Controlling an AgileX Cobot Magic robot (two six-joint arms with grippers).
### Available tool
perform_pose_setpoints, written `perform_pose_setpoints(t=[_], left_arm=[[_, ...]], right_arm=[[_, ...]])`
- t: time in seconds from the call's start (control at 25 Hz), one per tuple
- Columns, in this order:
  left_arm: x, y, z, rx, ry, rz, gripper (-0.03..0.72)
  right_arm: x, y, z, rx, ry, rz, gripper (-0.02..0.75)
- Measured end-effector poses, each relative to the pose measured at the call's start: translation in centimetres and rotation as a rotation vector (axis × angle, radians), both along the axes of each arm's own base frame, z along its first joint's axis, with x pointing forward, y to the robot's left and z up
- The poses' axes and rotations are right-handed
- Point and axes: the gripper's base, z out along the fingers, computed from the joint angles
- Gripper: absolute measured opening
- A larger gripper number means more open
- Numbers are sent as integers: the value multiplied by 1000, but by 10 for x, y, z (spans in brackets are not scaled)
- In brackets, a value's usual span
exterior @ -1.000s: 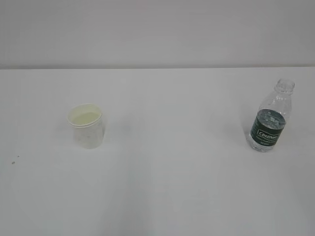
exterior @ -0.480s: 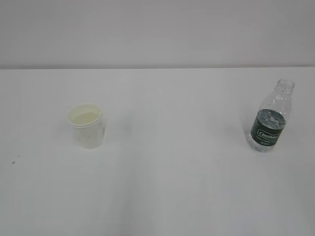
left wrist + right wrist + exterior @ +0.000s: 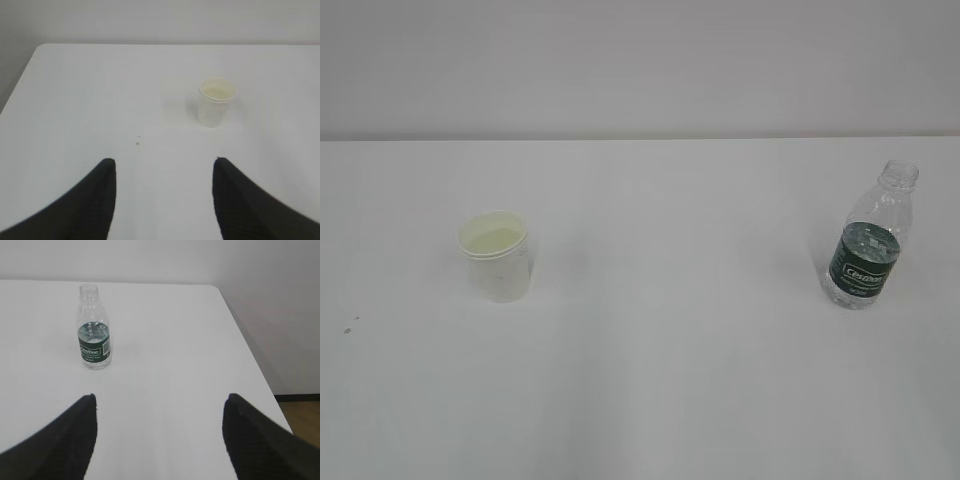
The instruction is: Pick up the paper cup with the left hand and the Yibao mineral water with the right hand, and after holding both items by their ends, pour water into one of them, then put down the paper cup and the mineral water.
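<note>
The white paper cup (image 3: 497,256) stands upright on the left of the white table, with a pale cream inside. In the left wrist view the paper cup (image 3: 216,102) is well ahead and slightly right of my left gripper (image 3: 163,162), which is open and empty. The Yibao mineral water (image 3: 869,241) stands upright at the right, capless, with a dark green label. In the right wrist view the bottle (image 3: 93,336) is ahead and to the left of my right gripper (image 3: 159,397), open wide with nothing between its fingers. Neither gripper shows in the exterior view.
The white table (image 3: 660,380) ends at a far edge against a pale wall. Its right edge (image 3: 250,360) runs well to the right of the bottle, with floor beyond. A small dark speck (image 3: 137,144) lies on the table ahead of the left gripper.
</note>
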Motion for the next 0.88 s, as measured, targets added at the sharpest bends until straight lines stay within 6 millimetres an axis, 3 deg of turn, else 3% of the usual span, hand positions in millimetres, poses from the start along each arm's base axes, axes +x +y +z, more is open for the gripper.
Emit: perform_pose_setpoints(t=[0.28, 0.48, 0.88], left_arm=[[1, 0, -4, 6, 20, 3, 426], [9, 0, -18, 8, 73, 3, 423], [12, 0, -15, 3, 17, 6, 408]], right_arm=[[11, 0, -15, 0, 42, 1, 589], [15, -1, -18, -3, 34, 4, 589], [21, -1, -26, -4, 50, 6, 589]])
